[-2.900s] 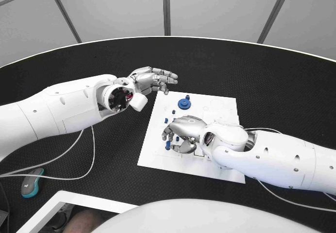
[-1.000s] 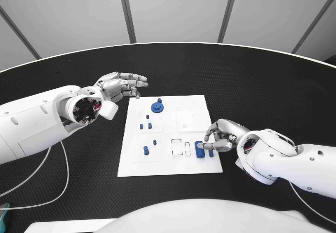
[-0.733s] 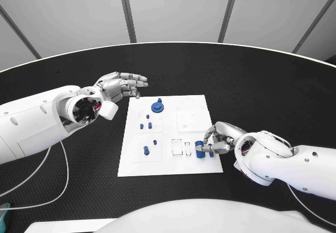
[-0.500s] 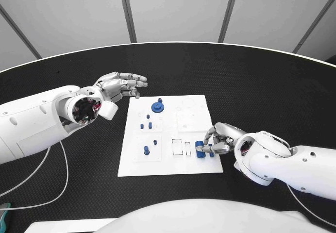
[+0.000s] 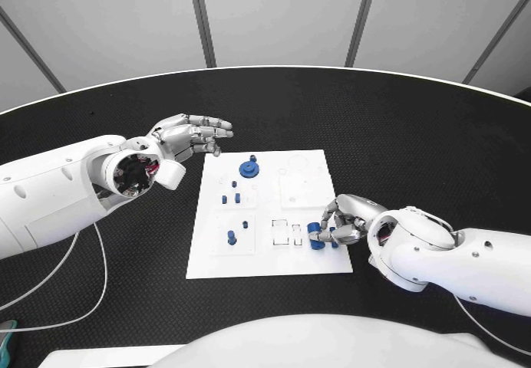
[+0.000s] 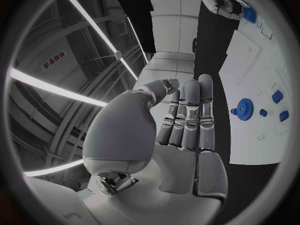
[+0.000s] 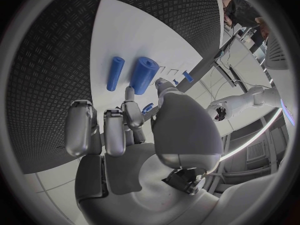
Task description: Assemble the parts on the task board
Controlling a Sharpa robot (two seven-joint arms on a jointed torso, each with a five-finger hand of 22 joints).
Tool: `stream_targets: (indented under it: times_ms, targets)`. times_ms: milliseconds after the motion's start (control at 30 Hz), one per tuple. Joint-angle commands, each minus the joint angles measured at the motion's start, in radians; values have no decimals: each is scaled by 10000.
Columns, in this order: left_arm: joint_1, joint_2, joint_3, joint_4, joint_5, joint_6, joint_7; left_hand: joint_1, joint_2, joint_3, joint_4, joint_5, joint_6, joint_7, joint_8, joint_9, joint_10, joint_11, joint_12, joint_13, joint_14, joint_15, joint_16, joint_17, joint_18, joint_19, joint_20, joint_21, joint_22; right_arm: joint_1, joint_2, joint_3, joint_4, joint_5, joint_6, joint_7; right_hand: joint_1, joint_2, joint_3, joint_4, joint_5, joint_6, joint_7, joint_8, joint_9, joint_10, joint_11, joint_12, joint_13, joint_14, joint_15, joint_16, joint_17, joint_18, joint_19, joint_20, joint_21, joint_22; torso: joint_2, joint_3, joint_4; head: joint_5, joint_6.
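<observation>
Board (image 5: 265, 261) lies mid-tabletop (image 5: 420, 138). My right hand (image 5: 341, 222), fingers curled, reaches the thick blue cylinder (image 7: 144, 75) at the board's near right corner; a thin pin (image 7: 115, 73) lies just beside it. I cannot tell whether the cylinder is grasped or merely touched. My left hand (image 5: 197, 132) hovers off the board's far left corner, fingers loosely bent, holding nothing. Risk, as I judge it: the round cylinder rolls off the edge, or nudges the pin.

We see one red sign (image 6: 55, 63) on the ceiling ductwork, left wrist view, characters too small to read.
</observation>
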Motion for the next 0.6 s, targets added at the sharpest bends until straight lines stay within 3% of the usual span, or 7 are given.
stream_targets:
  times_ms: [33, 367, 600]
  targets:
    - [0, -3, 0, 7, 0, -2, -9, -1, 99, -39, 2, 30, -4, 47, -64, -12, -89, -1, 39, -15, -49, 25, -34, -14, 174, -87, -10, 69, 8, -5, 31, -1, -60, -14, 106, -15, -9, 87, -59, 12, 66, -53, 5, 39, 11, 54, -7, 26, 266, 804, 11, 46, 1331, -193, 619, -6, 25, 1684, 6, -12, -5, 3, 1]
    - [1, -5, 0, 15, 0, 13, -39, -12, 95, -53, 9, 31, -2, 45, -66, -13, -93, -2, 42, -18, -49, 26, -28, -16, 176, -96, -6, 69, 9, -68, 212, -3, -245, -27, 326, -41, -21, 111, -102, 8, 80, -58, 2, 58, 28, 48, -9, 17, 263, 798, 9, 32, 1307, -194, 619, -6, 29, 1688, -5, -9, -3, 3, 1]
    - [1, 2, 1, 6, 0, 16, -52, -12, 95, -53, 9, 31, -2, 45, -66, -13, -93, -2, 42, -18, -49, 26, -28, -16, 176, -96, -6, 69, 9, -124, 303, -4, -335, -28, 446, -55, 391, 238, -133, -26, 345, -116, -8, 152, 115, 59, -22, 48, 311, 800, -1, 42, 1324, -198, 619, -14, 44, 1709, -6, -9, -18, 25, 1]
